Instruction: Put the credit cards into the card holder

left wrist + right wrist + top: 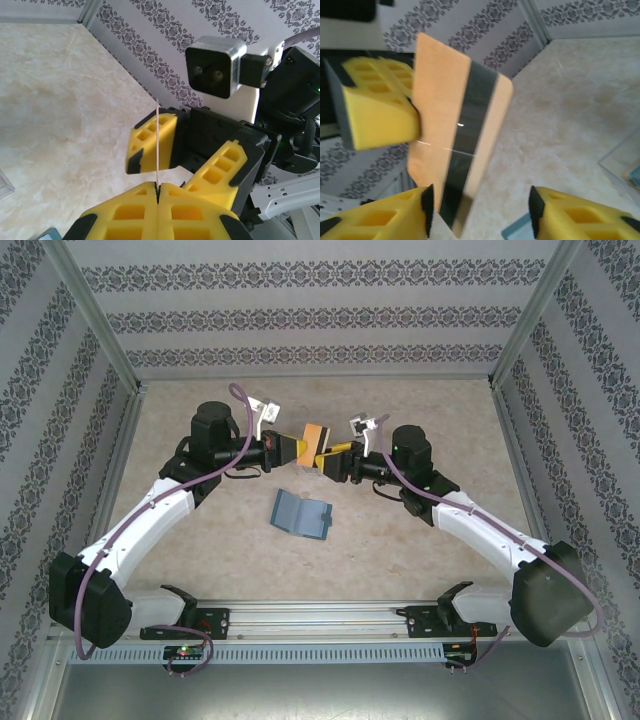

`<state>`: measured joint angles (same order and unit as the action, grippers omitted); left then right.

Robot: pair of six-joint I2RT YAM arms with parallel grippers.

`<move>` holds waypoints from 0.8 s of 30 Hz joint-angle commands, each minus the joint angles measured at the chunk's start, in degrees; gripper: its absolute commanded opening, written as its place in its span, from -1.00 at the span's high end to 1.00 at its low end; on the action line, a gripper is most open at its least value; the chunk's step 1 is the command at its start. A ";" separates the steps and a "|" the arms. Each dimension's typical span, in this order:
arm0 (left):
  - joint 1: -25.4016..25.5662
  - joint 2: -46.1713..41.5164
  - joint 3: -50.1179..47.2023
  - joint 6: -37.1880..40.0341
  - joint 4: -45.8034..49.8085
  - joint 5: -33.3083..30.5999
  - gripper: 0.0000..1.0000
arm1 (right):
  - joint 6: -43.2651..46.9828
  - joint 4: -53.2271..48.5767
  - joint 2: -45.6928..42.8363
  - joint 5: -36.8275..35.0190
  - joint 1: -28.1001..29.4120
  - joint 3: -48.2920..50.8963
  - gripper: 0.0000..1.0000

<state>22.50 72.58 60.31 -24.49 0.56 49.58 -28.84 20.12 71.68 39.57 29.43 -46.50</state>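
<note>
Orange-tan card (455, 135) upright in mid-air above table (420, 550), dark stripe facing right wrist camera. Pinched along one edge by left gripper (157, 194), fingers pressed together on it. Edge-on in left wrist view, just a thin line rising from the pinch. Right gripper (480, 207) with jaws apart, straddling the card's other end. Card just beside one finger (385, 220), well clear of the other; contact with the near one: cannot tell. Grippers nose to nose over mid-table in top view. Clear card holder (620, 152) down on the table, apart from the card. Blue-grey wallet (302, 513) flat on table, between grippers and arm bases, apart from both grippers.
</note>
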 commanded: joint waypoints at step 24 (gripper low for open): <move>-3.18 -0.51 -1.08 -11.41 0.26 -7.86 -0.95 | 45.15 -0.70 -3.33 -23.89 10.70 7.28 1.00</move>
<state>21.28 71.70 58.72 -29.28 -0.47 44.36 -10.02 20.43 69.82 31.14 34.46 -43.33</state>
